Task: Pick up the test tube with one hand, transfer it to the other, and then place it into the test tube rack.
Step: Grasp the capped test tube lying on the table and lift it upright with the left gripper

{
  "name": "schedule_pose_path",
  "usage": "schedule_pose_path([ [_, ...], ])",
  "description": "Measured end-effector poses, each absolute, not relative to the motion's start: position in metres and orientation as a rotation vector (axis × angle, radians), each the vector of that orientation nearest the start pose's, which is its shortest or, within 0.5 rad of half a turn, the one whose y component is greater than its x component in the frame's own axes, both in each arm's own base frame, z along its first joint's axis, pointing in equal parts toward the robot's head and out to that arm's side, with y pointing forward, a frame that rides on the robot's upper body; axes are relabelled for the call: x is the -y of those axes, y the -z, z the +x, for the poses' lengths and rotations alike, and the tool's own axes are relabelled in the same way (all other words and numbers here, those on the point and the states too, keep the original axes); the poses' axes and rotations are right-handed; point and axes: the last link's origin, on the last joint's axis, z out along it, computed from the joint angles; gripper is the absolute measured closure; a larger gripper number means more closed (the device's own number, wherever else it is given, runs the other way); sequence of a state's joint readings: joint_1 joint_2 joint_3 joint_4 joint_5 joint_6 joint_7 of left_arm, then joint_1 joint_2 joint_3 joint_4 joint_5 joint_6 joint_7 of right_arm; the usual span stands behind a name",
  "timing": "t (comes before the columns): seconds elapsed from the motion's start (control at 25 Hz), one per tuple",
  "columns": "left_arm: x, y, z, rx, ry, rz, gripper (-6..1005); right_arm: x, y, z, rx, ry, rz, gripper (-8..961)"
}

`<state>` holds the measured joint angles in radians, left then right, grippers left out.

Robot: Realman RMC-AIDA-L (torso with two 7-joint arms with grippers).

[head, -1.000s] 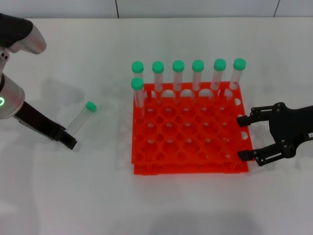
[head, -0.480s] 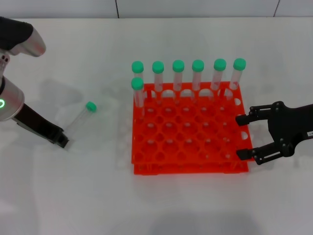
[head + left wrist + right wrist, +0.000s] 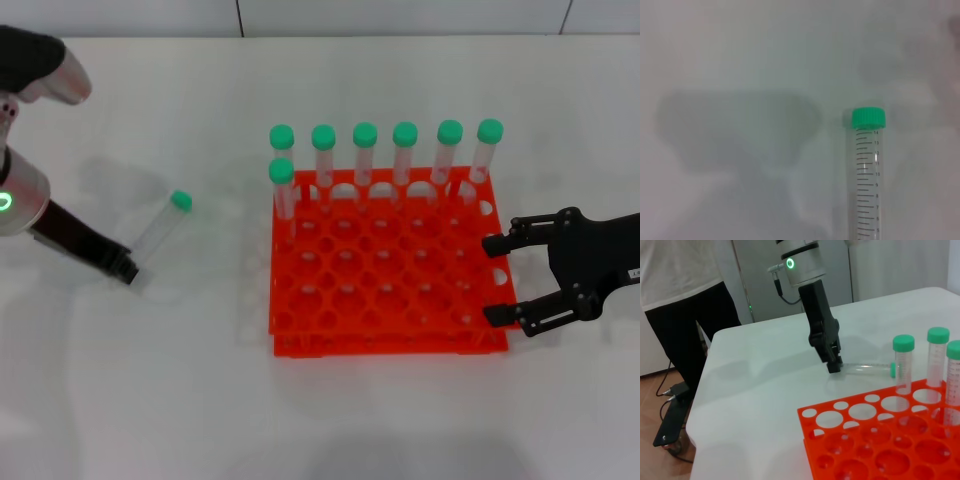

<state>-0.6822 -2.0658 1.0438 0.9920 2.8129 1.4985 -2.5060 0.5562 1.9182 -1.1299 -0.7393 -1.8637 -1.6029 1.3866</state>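
Head view, from the near edge outward: the right gripper [image 3: 492, 280] waits beside the test tube rack [image 3: 385, 300], jaws spread wide and holding nothing. Farther left, the left gripper [image 3: 122, 268] sits low at the base end of the test tube [image 3: 160, 228], which lies flat on the bench [image 3: 150, 400], green cap pointing away. Whether those jaws grip it I cannot tell; the left wrist view shows only the tube running out ahead. It looks light, rigid and slick, apt to roll, so I'd pinch the clear barrel mid-length, square across it. Seven capped tubes [image 3: 364, 155] stand along the rack's far side.
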Motion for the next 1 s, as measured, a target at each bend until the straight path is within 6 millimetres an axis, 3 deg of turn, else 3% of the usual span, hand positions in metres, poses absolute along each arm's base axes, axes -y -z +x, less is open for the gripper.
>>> schedule_pose_path([
  [0.32, -0.384, -0.037, -0.241, 1.146, -0.303, -2.359, 810, -0.335, -0.02, 0.244, -0.262, -0.394, -3.044, 98],
  [0.6, -0.389, -0.04, -0.223, 0.869, -0.019, -2.376, 807, -0.334, -0.024, 0.248, -0.279, -0.412, -3.021, 98],
  [0.76, -0.389, -0.032, -0.212, 0.671, 0.127, -2.36, 806, -0.332, -0.024, 0.25, -0.285, -0.413, -3.018, 98],
  [1.0, -0.384, -0.027, -0.191, 0.516, 0.34, -2.393, 804, -0.331, -0.023, 0.249, -0.286, -0.424, -3.021, 98],
])
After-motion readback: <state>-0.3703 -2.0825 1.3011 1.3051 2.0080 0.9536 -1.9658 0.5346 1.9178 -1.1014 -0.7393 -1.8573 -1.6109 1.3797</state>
